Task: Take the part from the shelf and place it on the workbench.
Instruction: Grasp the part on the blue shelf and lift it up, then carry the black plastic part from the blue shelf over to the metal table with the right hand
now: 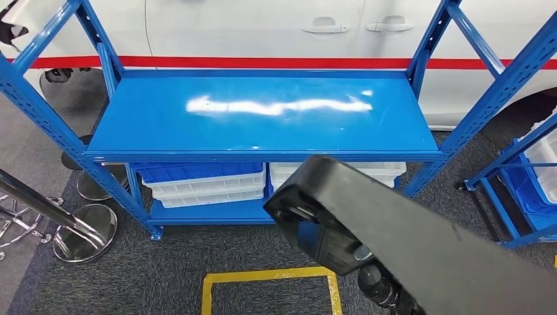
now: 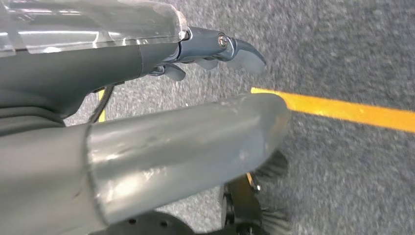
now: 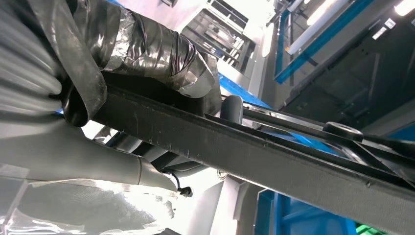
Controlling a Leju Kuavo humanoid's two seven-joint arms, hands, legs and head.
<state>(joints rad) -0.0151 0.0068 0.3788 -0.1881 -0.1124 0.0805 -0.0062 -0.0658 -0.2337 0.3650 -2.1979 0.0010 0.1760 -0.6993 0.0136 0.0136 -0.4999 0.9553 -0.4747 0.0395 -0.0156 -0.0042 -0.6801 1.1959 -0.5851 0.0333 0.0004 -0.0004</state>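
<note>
Head view: nearest the lens is the part (image 1: 420, 243), a long flat black piece crossing the lower right of the frame, its blunt end reaching up toward the front edge of the blue shelf (image 1: 263, 118). The hand carrying it is hidden beneath it here. The top deck of the shelf shows only glare; white bins (image 1: 207, 187) sit on the lower deck, beyond the end of the part. A yellow floor marking (image 1: 269, 279) lies on the carpet below the part, and a white car (image 1: 263, 33) stands behind the shelf. Left wrist view: the left hand (image 2: 215, 51) hangs over grey carpet, fingers open and nearly straight, nothing in them. A yellow line (image 2: 342, 110) runs on the floor past the fingertips. Right wrist view: the right hand (image 3: 147, 58) is wrapped around the part's dark edge, thumb on one face, fingers on the other, so the part is held and off the shelf. Blue framing shows beyond the far end of the part. Judgement: the lift looks done; the carry to the workbench remains, and no workbench is visible. The piece is long and gripped near one end, so it will lever on the fingers. Best to keep it level, turn slowly, and clear the shelf posts before swinging away.
</note>
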